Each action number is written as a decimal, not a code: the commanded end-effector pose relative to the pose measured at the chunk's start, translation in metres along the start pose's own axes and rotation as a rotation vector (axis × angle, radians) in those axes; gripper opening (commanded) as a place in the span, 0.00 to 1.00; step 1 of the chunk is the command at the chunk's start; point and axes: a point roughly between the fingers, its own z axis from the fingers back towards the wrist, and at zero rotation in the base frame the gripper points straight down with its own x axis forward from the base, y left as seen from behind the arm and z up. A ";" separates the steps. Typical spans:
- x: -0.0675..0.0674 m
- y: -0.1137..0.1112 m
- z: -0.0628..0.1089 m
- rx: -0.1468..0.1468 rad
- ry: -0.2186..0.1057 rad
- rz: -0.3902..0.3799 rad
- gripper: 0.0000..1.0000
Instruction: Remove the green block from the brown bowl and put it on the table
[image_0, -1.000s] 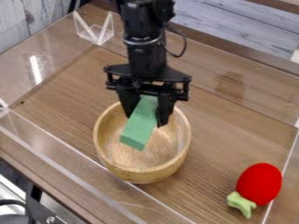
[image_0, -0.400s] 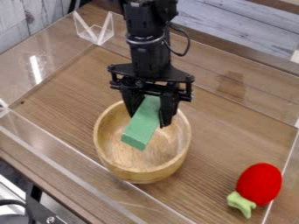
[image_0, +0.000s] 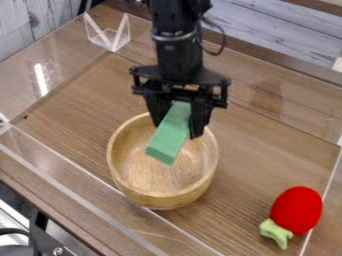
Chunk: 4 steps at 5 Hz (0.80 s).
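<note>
Tool (image_0: 178, 112) clamped green block (image_0: 171, 136), hung tilted beneath it over brown bowl (image_0: 127, 181). Step: extraction. Next: carry sideways, lower onto table (image_0: 267, 140).

Light green block (image_0: 171, 135), light-brown grained bowl (image_0: 134, 176), black claw (image_0: 178, 112), brown wood-grain table (image_0: 267, 150)

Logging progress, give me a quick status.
Gripper shut on block. Block tilted, hanging over bowl. Strawberry toy off to the side, not blocking.
</note>
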 end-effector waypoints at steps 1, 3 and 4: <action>0.021 0.004 0.023 -0.022 -0.057 0.029 0.00; 0.051 0.019 0.055 -0.029 -0.084 -0.118 0.00; 0.057 0.026 0.048 -0.022 -0.076 -0.209 0.00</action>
